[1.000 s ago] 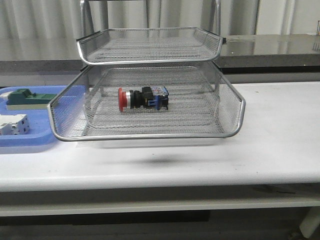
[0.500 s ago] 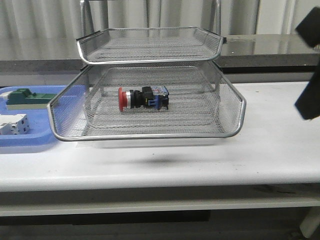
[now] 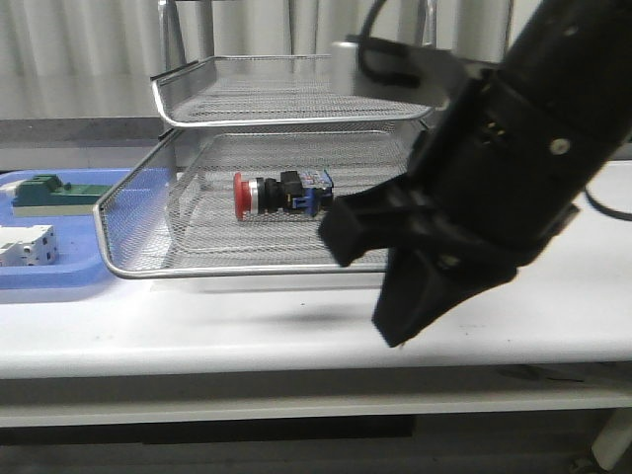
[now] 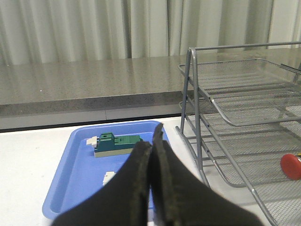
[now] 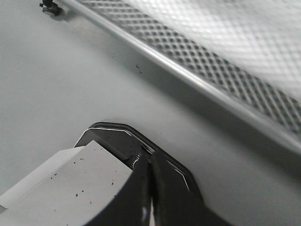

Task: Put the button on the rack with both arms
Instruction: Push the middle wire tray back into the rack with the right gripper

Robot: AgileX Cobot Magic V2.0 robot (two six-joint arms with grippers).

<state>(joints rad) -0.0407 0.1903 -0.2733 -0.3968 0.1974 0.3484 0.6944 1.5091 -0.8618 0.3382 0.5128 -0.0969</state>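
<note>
The button (image 3: 282, 194) lies on its side in the lower wide tier of the rack (image 3: 296, 265), near the middle of the mesh floor, with the red cap toward the blue tray (image 3: 59, 281) and the blue block at the other end. The right gripper (image 3: 395, 336) hangs in front of the rack, on the side away from the blue tray, close to the camera and blurred. The button is behind it, further into the rack, and does not touch it. In the right wrist view the right gripper (image 5: 149, 188) has its two fingers pressed together with nothing between them, over the white table (image 5: 56, 84), just beside the rack's front rim (image 5: 197, 80).

In the left wrist view the left gripper (image 4: 151, 155) is also closed, fingers together and empty. It stands on the blue tray side of the rack (image 4: 225, 117), well apart from the red cap of the button (image 4: 291, 165). On the blue tray (image 4: 80, 174) lies a green block (image 4: 116, 143).
</note>
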